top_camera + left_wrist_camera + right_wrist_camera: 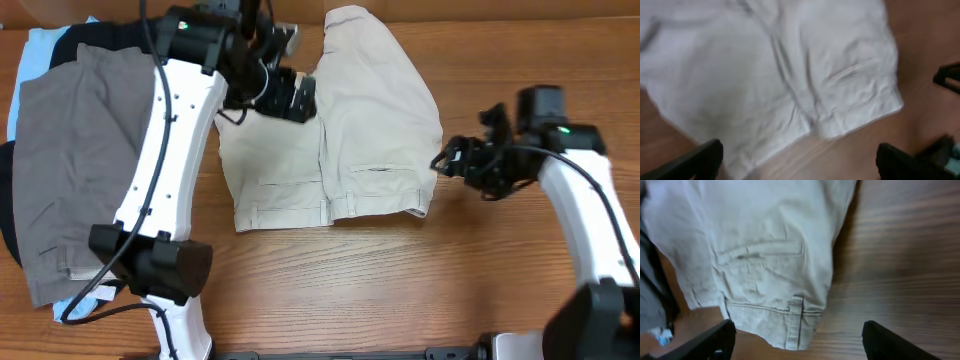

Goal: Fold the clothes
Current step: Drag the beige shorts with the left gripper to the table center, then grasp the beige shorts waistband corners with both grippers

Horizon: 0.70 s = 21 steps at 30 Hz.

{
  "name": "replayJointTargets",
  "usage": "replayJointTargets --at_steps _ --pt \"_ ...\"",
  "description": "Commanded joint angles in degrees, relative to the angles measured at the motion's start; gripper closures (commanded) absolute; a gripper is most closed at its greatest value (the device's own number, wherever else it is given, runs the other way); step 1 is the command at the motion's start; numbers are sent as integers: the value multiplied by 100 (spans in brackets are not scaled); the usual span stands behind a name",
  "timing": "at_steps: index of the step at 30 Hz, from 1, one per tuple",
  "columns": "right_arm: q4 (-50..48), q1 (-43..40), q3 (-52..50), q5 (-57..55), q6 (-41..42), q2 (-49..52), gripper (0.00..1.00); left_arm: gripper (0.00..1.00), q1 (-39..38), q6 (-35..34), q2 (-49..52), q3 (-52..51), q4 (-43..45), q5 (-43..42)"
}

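Observation:
The beige shorts (pixel 370 120) lie flat mid-table, waistband toward the near edge and legs toward the far side. My left gripper (pixel 298 98) hovers over their left half, open; in the left wrist view its fingers (pixel 695 162) stand wide apart above the pale cloth (pixel 765 75) and bare wood. Just off the shorts' right edge, my right gripper (pixel 445 160) is open. The right wrist view shows the waistband corner with a belt loop (pixel 794 322) and a back pocket (pixel 760 252) ahead of that gripper (pixel 800 345), with nothing gripped.
Gray shorts (pixel 80 160) are spread at the table's left on top of a black garment (pixel 90 35) and a light-blue one (pixel 40 50). Bare wood (pixel 400 290) runs along the near edge and to the right of the beige shorts.

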State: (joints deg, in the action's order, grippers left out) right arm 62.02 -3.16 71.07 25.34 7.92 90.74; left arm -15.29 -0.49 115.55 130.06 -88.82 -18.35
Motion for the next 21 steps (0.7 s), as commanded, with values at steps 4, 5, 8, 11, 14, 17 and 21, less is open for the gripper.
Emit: replayJointTargets --at_steps 4,5,8,11,14,17,21 --pt "-317 511 -201 61 723 520 17 5 66 70 101 -669 -516 435" --pt "-450 529 -341 66 807 525 16 6 83 4 101 -791 -546 435" --pt "-890 540 -824 66 1005 525 17 8 103 -85 79 -1222 -560 439" --pt "-1462 540 -1309 136 1016 525 17 8 101 -177 35 -1729 -476 544" --pt "-1958 540 -1576 258 1014 525 17 8 85 -402 -85 -2280 -225 706" --pt "-2240 540 -1626 302 1012 529 19 8 109 -713 -348 -2868 125 861" --pt "-2452 540 -1626 302 988 529 28 8 179 -1161 -907 -3783 562 1093"
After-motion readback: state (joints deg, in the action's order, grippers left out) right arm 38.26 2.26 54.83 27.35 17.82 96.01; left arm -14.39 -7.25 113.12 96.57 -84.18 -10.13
